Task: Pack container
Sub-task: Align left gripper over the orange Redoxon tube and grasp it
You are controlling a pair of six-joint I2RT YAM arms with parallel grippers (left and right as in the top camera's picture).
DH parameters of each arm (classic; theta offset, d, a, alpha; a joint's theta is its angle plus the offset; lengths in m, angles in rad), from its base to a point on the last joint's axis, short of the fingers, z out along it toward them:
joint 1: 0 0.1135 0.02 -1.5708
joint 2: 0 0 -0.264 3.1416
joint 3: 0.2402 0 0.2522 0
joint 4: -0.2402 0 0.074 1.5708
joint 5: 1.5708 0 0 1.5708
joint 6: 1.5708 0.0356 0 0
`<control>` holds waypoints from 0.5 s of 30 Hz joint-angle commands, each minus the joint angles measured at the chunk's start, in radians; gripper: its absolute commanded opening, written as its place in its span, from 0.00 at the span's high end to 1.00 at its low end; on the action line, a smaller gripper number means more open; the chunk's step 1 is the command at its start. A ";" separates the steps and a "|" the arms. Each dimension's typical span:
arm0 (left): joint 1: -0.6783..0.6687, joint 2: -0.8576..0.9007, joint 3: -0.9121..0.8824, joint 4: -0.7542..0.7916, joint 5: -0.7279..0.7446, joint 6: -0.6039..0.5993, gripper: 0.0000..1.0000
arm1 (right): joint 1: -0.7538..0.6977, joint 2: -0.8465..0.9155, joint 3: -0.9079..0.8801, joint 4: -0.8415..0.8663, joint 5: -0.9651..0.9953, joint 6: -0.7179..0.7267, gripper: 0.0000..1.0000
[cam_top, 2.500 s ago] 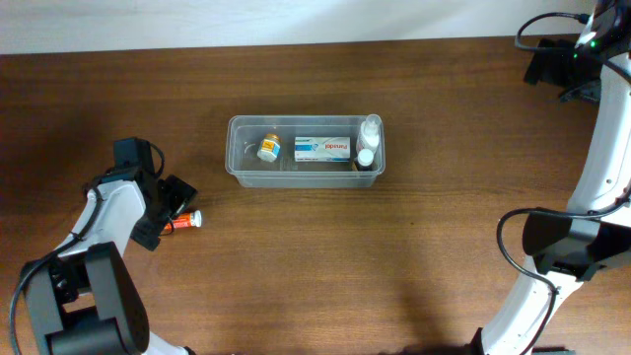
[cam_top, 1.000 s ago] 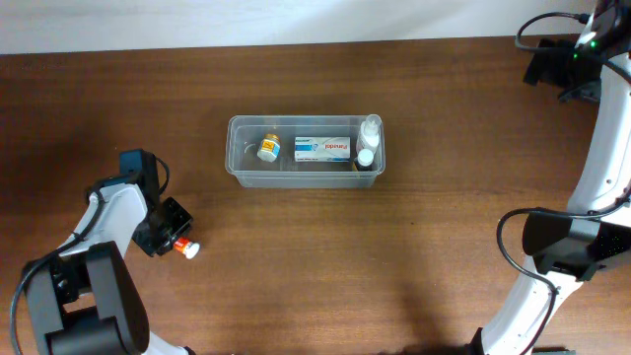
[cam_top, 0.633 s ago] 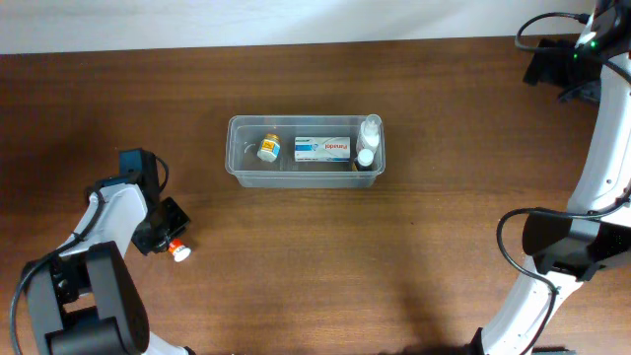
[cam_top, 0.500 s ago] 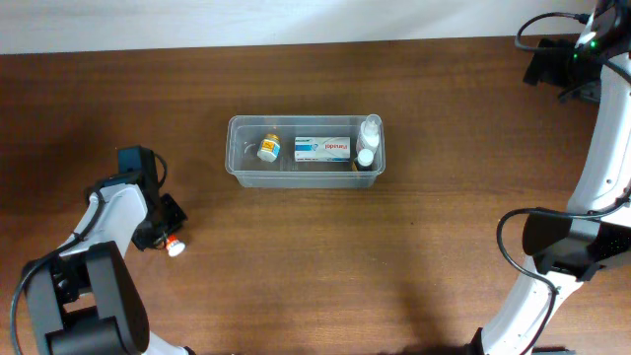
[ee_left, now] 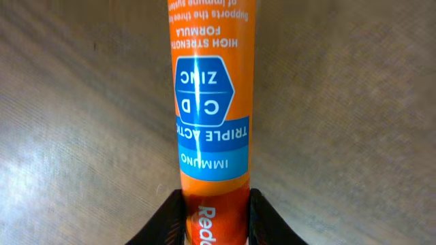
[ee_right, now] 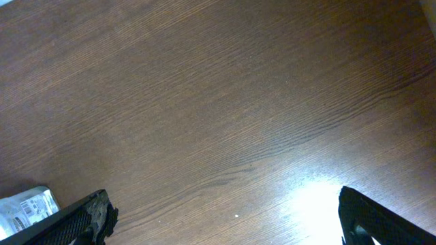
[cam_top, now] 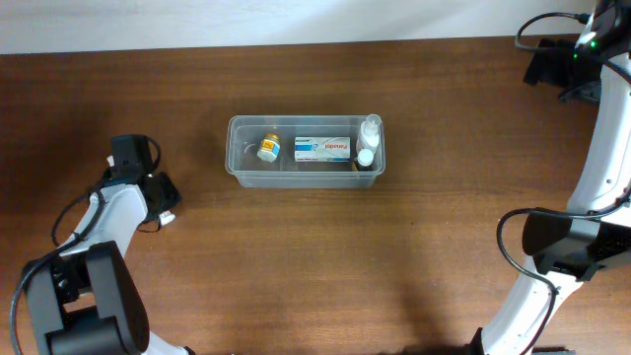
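Left end effector (ee_left: 214, 219): clamped on the tube, one finger (ee_left: 165, 221) pressed to each side of its near end. From overhead it sits near the left edge of the surface (cam_top: 444, 247), well apart from the container.
Tube (ee_left: 210, 102): orange with a blue label reading "ZINC" and "TRIPLE ACTION". It runs straight out from the fingers over the wood. Lifted or resting, cannot tell.
Right end effector (ee_right: 225, 218): spread wide, nothing between the two dark fingers, just bare wood below. Overhead puts it up at the far right corner.
Container (cam_top: 240, 163): clear tub in the middle of the surface, a little toward the far edge, long sides running along that edge.
Left end of container: a small bottle (cam_top: 268, 149) with a yellow label.
Middle of container: a white-and-blue carton (cam_top: 322, 149), lying flat.
Right end of container: two white bottles (cam_top: 368, 141), just beside each other against the end wall.
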 commanded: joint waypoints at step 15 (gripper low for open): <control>0.006 0.007 0.059 0.119 0.183 0.103 0.89 | -0.001 -0.008 0.007 0.000 0.009 -0.003 0.02</control>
